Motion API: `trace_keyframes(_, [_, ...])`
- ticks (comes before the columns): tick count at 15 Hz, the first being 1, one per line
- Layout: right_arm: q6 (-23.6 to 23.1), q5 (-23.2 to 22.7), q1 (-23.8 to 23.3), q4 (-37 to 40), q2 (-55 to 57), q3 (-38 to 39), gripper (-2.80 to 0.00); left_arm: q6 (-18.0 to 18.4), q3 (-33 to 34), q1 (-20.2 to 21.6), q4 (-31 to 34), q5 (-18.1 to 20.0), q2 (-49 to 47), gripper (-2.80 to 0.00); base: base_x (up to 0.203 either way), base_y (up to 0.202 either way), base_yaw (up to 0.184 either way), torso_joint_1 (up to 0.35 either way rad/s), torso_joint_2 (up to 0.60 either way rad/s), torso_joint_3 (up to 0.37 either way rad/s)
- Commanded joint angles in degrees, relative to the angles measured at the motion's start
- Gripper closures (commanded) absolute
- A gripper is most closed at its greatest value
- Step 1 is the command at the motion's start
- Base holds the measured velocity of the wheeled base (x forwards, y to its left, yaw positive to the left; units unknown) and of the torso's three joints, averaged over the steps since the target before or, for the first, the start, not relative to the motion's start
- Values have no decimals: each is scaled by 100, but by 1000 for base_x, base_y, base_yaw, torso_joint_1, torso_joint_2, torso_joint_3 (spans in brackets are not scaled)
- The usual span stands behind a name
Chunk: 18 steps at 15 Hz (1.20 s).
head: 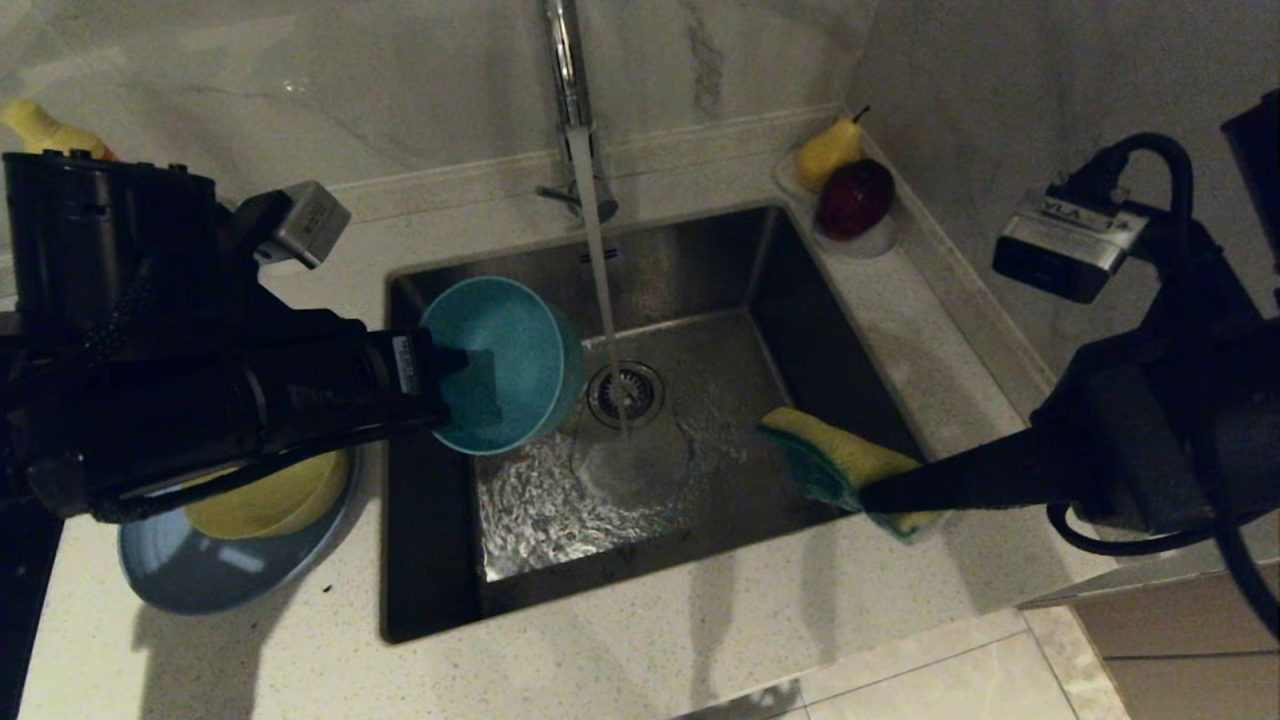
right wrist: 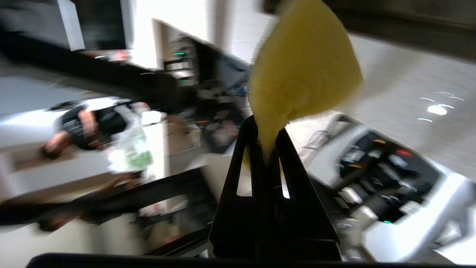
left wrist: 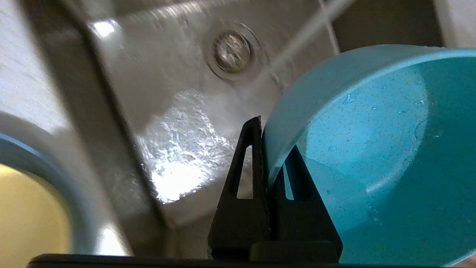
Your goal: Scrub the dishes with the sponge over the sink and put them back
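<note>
Over the sink (head: pixel 740 260), the left gripper (left wrist: pixel 264 149) pinches the wet, likely slippery teal bowl (head: pixel 505 360) by its thin rim; the right gripper (right wrist: pixel 268 143) clenches the soft sponge (head: pixel 835 462) at one end.

A kitchen: a steel sink (head: pixel 720 290) is sunk into a pale speckled surface (head: pixel 620 650), with a chrome tap (head: pixel 566 70) running water at the far side, marble walls behind, fruit in a dish (head: pixel 850 240) at the far right, and a plate (head: pixel 200 580) near left.
</note>
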State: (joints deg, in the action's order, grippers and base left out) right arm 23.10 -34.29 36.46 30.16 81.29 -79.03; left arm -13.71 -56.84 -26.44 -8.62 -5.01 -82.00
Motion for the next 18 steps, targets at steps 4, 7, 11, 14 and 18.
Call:
trace_keyframes(4, [120, -717, 36, 1113, 259, -1466, 0, -304, 113, -497, -225, -694, -364, 0, 0, 0, 0, 0, 0, 0])
trace_keyframes(7, [490, -955, 418, 1207, 678, -2005, 0, -431, 133, -787, -690, -1178, -471, 0, 0, 0, 0, 0, 0, 0])
trace_keyframes(11, [665, -954, 754, 1253, 1269, -2481, 0, -367, 245, -1045, -1285, -1797, -720, 0, 0, 0, 0, 0, 0, 0])
trace_keyframes(14, [915, -949, 776, 1225, 1720, -2773, 0, -343, 384, -1082, -1636, -1895, -748, 0, 0, 0, 0, 0, 0, 0])
trace_keyframes(18, [1253, -940, 775, 1172, 2299, -3152, 0, -264, 473, -1153, -1713, -2027, -748, 0, 0, 0, 0, 0, 0, 0])
